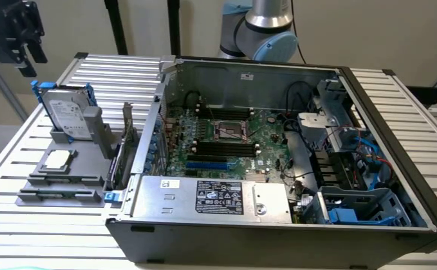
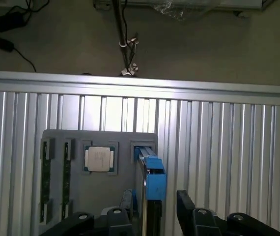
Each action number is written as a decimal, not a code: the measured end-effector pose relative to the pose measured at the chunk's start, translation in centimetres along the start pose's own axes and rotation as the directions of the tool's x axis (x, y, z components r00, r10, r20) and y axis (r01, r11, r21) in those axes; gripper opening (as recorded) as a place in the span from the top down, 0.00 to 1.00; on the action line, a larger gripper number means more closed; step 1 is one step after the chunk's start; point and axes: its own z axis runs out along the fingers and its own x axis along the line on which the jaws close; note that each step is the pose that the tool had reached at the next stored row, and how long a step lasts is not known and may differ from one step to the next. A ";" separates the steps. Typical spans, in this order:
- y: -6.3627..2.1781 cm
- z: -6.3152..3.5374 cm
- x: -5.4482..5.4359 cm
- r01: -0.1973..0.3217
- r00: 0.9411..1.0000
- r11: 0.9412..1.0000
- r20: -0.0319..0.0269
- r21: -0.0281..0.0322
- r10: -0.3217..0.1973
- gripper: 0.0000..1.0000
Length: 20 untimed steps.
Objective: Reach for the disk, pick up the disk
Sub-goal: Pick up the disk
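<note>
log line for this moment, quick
phase: reach | gripper: open, above disk, apart | disk: upright in grey holder, not gripped

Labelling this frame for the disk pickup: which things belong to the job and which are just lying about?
Job: disk, standing in the grey holder; open gripper above it.
Lying about: square chip, open computer case, silver box.

open air runs from the gripper, fingers parted, down to the top edge of the disk standing upright below it, with free room on its outer side over the slatted table, while an upright card and the wall of the computer case crowd its other side.
</note>
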 end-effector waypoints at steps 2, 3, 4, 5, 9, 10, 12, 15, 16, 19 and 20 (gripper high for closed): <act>-0.07 0.20 0.0 0.000 1.000 1.000 0.000 0.000 0.000 0.41; -0.10 0.38 0.0 0.000 1.000 1.000 0.000 0.000 0.000 0.41; -0.11 0.56 0.0 0.000 1.000 1.000 0.000 0.000 0.000 0.41; -0.12 0.74 0.0 0.000 1.000 1.000 0.000 0.000 0.000 0.35; -0.18 1.47 0.0 0.000 1.000 1.000 0.000 0.000 0.000 0.35; -0.20 1.65 0.0 0.000 1.000 1.000 0.000 0.000 0.000 0.35; -0.22 2.00 0.0 0.000 1.000 1.000 0.000 0.000 0.000 0.35; -0.26 2.55 0.1 0.000 1.000 1.000 0.000 0.000 0.000 0.35; -0.27 2.74 0.1 0.000 1.000 1.000 0.000 0.000 0.000 0.35; -0.31 3.28 0.1 0.000 1.000 1.000 0.000 0.000 0.000 0.35; -0.32 3.46 0.1 0.000 1.000 1.000 0.000 0.000 0.000 0.35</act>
